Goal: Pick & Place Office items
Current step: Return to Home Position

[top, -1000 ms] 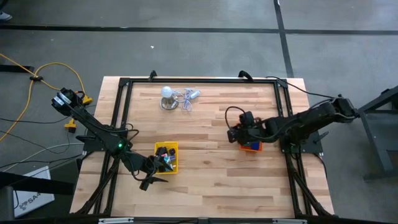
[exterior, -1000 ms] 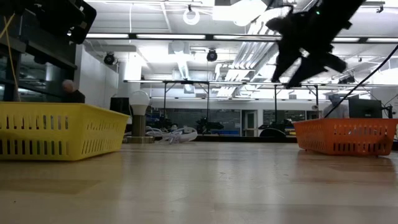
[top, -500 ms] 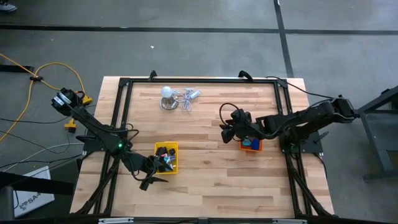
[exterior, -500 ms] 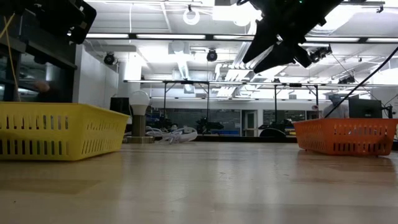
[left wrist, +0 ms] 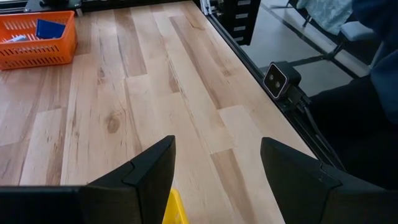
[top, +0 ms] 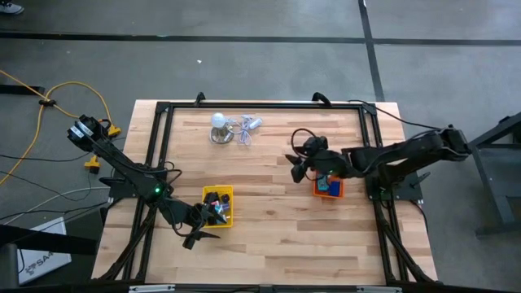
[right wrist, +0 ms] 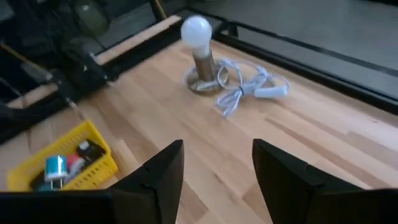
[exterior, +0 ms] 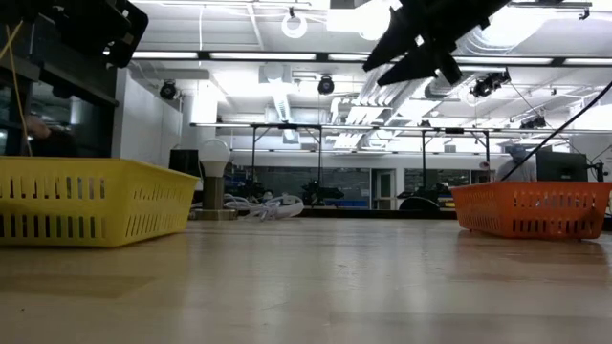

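Above the wooden table (top: 269,236), the right gripper (top: 295,168) is held empty, fingers apart, just beside the orange tray (top: 335,194) holding a blue block (left wrist: 50,28), the left gripper (left wrist: 216,152) parked likewise spread at the yellow tray (top: 229,195); the return home is judged in hand, calling only for retraction.

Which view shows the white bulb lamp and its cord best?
The right wrist view: the lamp and its cord sit large and unblocked beyond the open right claw. The high view shows both small, from above. The low view shows the lamp side-on and only part of the cord. The left wrist view misses them.
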Robot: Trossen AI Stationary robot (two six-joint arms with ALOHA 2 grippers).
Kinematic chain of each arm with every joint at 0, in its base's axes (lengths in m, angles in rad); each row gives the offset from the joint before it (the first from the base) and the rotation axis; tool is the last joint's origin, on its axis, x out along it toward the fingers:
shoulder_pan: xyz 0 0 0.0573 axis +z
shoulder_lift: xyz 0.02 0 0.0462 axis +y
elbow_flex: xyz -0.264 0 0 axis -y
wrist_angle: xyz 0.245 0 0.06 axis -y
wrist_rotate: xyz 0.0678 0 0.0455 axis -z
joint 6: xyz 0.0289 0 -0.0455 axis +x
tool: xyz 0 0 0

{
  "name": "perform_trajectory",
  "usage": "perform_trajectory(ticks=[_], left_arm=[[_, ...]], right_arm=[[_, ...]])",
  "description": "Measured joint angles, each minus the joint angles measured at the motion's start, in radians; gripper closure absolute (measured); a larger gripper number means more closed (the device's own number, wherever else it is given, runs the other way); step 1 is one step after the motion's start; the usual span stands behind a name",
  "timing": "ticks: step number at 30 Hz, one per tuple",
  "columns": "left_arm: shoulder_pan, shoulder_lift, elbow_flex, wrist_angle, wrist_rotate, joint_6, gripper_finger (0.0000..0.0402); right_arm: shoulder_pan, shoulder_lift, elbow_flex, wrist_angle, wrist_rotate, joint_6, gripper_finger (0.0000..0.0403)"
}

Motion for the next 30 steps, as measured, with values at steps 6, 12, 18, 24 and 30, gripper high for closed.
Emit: perform_trajectory(ticks=[6,12,18,24,30], left_arm=[[0.0,0.0,0.0,0.0,0.0,0.0,0.0172],[0.0,0.0,0.0,0.011,0.0,0.0,0.0172],[0.0,0.0,0.0,0.014,0.0,0.0,0.0172],[0.0,0.0,0.0,0.015,0.0,0.0,0.0172],[0.0,0.0,0.0,0.015,0.0,0.0,0.0172]], right_arm=[[-0.078,-0.097,-0.156,0.235,-0.215,-0.143,0.0225],[-0.225,-0.178,-0.33,0.459,-0.526,-0.223,0.0225],[-0.342,-0.276,-0.411,0.432,-0.564,-0.257,0.0225],[-0.352,-0.446,-0.443,0.284,-0.527,-0.279,0.0225],[-0.301,-0.604,-0.443,0.069,-0.35,-0.266,0.0225]])
